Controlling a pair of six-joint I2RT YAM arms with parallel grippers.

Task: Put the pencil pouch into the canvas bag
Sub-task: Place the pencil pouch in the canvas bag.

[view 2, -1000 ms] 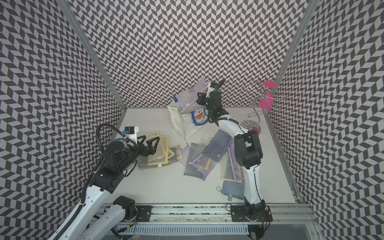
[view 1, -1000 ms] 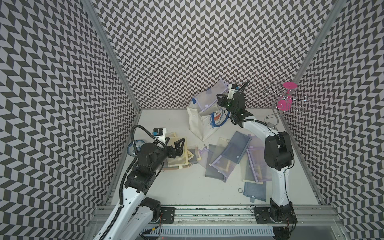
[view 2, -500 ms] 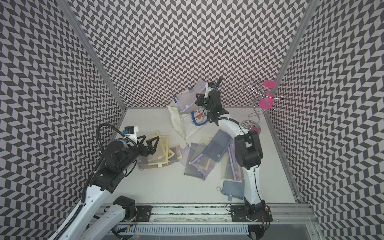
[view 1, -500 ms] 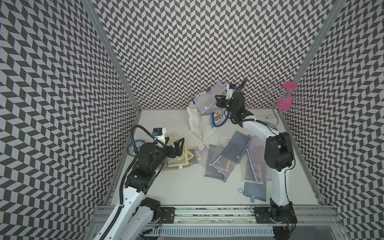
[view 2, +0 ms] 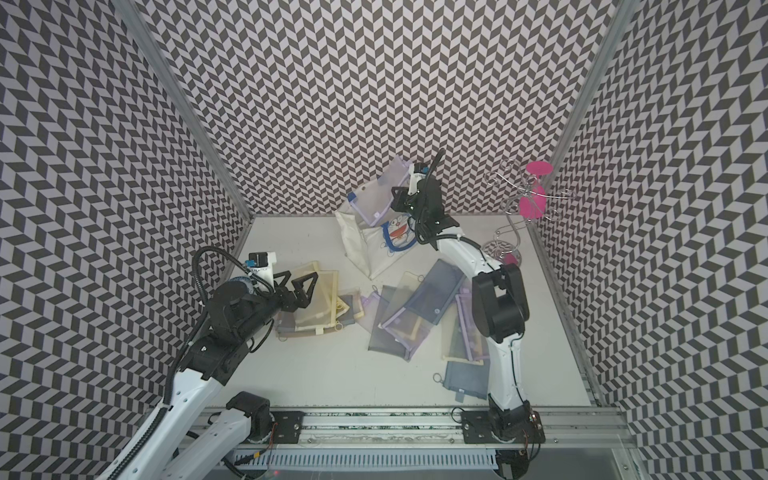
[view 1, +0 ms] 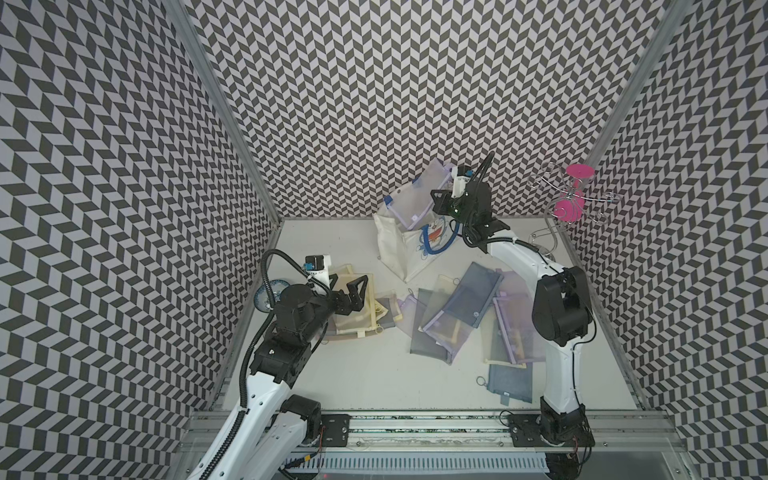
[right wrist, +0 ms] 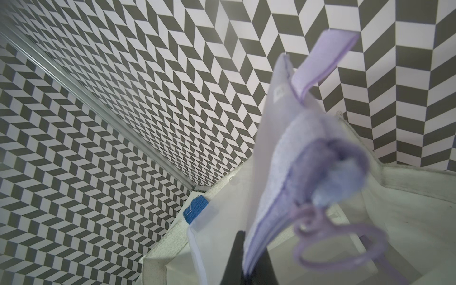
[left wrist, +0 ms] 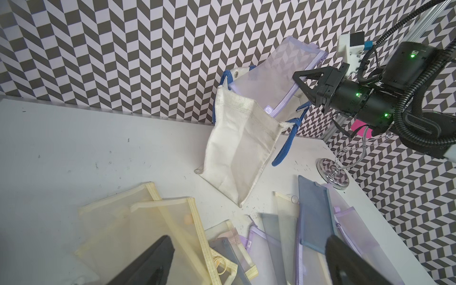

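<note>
Now your right end effector (view 1: 437, 203) pinches the pencil pouch (view 1: 417, 195), tilted, its lower edge inside the mouth of the canvas bag (view 1: 392, 245) by the back wall (view 1: 374, 124); your left end effector (view 1: 353, 291) hangs spread.

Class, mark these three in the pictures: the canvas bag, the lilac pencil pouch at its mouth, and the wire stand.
canvas bag (left wrist: 238, 149): left wrist view, on its cream side panel.
lilac pencil pouch (view 1: 417, 198): a top view, on its mesh face.
wire stand (left wrist: 328, 176): left wrist view, on its chrome base.
</note>
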